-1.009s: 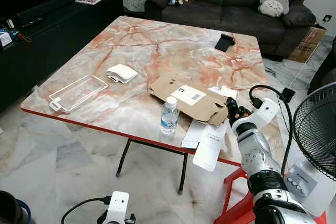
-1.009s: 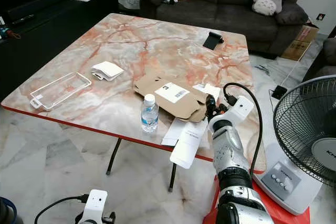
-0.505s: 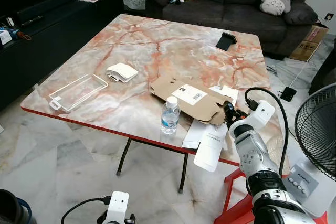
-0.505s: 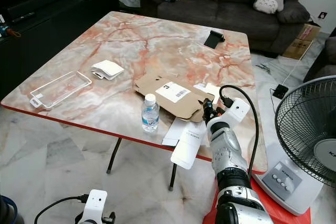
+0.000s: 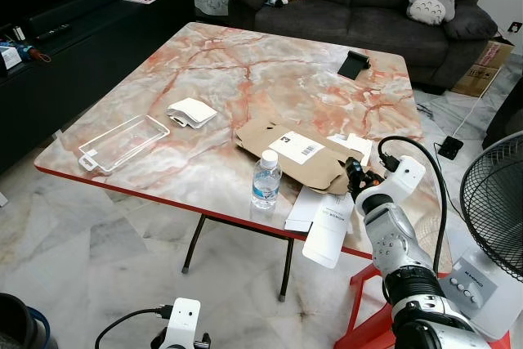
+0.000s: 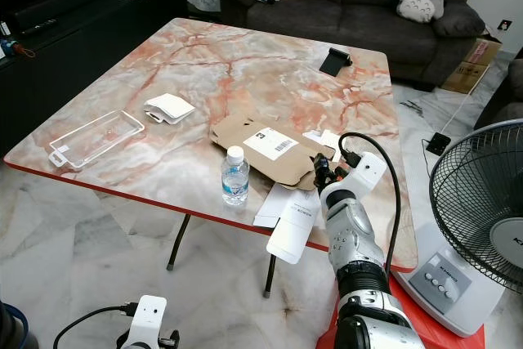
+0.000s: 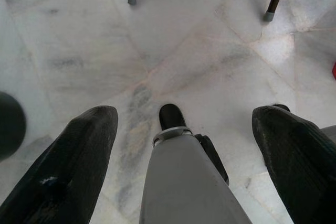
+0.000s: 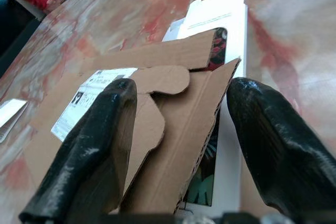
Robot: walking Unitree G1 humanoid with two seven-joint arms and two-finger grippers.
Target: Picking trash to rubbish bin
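right gripper [image 5: 357,176]: fingers spread apart, low over the table's near right part, tips pointing at the cardboard edge; nothing held
cardboard mailer [image 5: 292,153]: flattened, brown, white shipping label on top; lies just ahead of the right gripper; in the right wrist view its near flap [image 8: 173,129] sits between the two fingers [image 8: 92,150], contact unclear
white carton [image 8: 220,51]: under and behind the cardboard, beside the right finger, printed side partly visible
white paper box [image 5: 328,227]: just below the right gripper, hangs over the table edge
water bottle [image 5: 264,181]: upright, to the left of the gripper, near the table edge
clear plastic tray [image 5: 123,142]: far left of the gripper, well apart
folded white packet [image 5: 190,112]: left of the cardboard, beyond the tray
black phone stand [image 5: 353,64]: far side of table, well ahead of the gripper
table [image 5: 229,71]: marble-pattern top, red edge
left gripper [image 7: 184,145]: hangs low over the marble floor [image 7: 199,51], fingers wide apart, nothing held
fan [image 5: 494,202]: to the right of the right arm, on a red stool
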